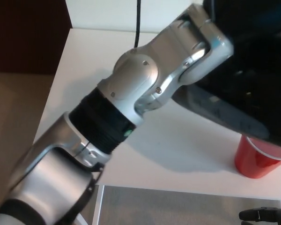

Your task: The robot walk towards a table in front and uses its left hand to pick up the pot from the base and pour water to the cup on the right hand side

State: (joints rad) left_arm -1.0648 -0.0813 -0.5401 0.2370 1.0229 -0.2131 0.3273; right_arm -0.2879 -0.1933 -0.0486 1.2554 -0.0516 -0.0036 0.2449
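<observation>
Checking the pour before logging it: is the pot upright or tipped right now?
Tipped. The black pot slants down to the right, its low end over the red cup's rim. No water stream is visible.

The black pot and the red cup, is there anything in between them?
Nothing shows between them in the head view. The tilted pot hangs right over the cup, its lower edge hiding the cup's rim.
</observation>
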